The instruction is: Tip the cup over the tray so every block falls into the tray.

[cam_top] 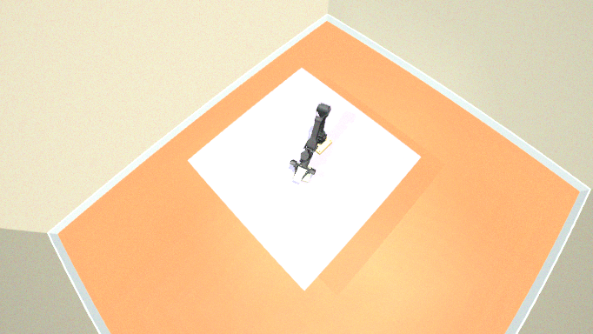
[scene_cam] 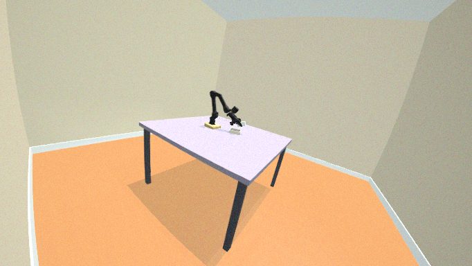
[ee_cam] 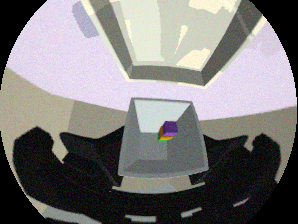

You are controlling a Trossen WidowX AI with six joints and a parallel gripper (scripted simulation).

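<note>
My gripper [cam_top: 301, 172] [scene_cam: 237, 124] [ee_cam: 163, 150] is shut on the pale grey square cup [scene_cam: 243, 123] [ee_cam: 142, 147] and holds it above the table. The cup looks strongly tilted. In the wrist view its mouth faces the camera. Inside it lie a purple block [ee_cam: 170, 128], an orange block [ee_cam: 165, 135] and a sliver of a green block [ee_cam: 162, 139]; any others are hidden. The shallow pale tray [cam_top: 306, 177] [scene_cam: 234, 131] [ee_cam: 165, 72] lies on the table below the gripper, and fills the top of the wrist view beyond the cup's rim. No blocks show in its visible part.
The arm's yellowish base [cam_top: 323, 147] [scene_cam: 212, 125] stands on the pale table [cam_top: 304, 243] [scene_cam: 221, 149], behind the tray. The table's edges lie well away from the gripper in the top view. Room walls stand beyond the table.
</note>
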